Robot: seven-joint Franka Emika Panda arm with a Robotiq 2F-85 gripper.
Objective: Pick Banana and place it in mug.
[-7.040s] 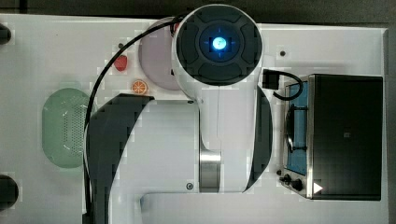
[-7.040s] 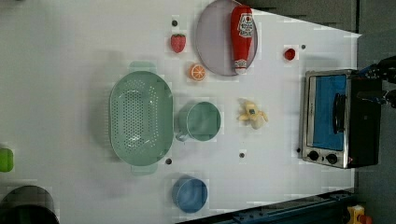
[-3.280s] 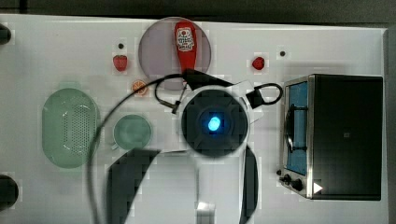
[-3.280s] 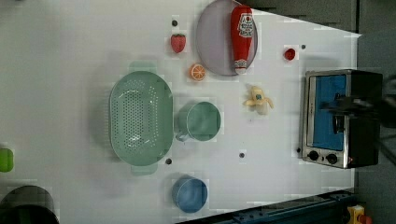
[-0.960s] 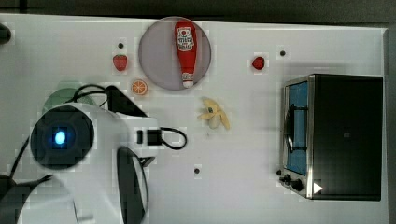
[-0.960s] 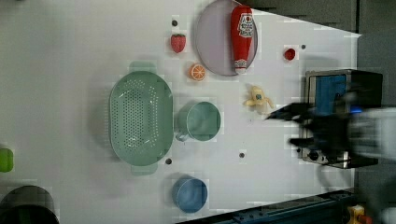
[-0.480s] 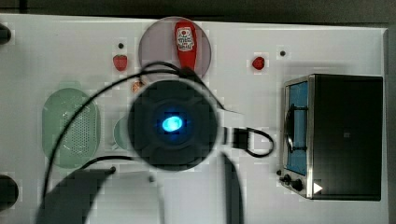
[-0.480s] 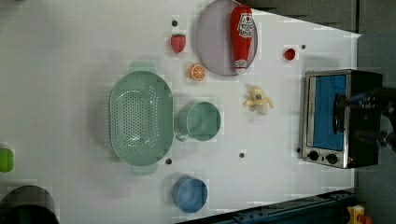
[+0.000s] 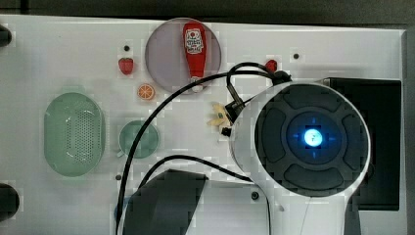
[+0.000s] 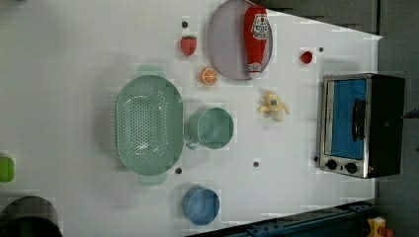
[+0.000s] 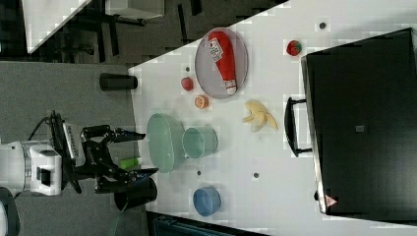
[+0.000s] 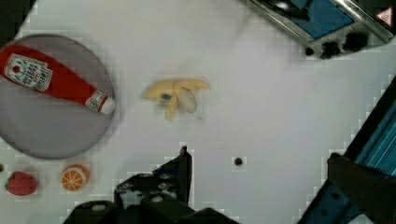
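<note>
One banana lies mid-tabletop, nearer the oven-side edge. The gripper, spread wide and empty, should come straight down across its body, avoiding the splayed peel flaps.

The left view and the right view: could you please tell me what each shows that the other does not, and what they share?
Particular to the left view: the toaster oven's blue door and its knobs.

Particular to the right view: the gripper, open and holding nothing, high above the table, and a black cylinder off the table.

In both: the banana lying on the table apart from the mug, the ketchup bottle on its plate, and the blue bowl.
</note>
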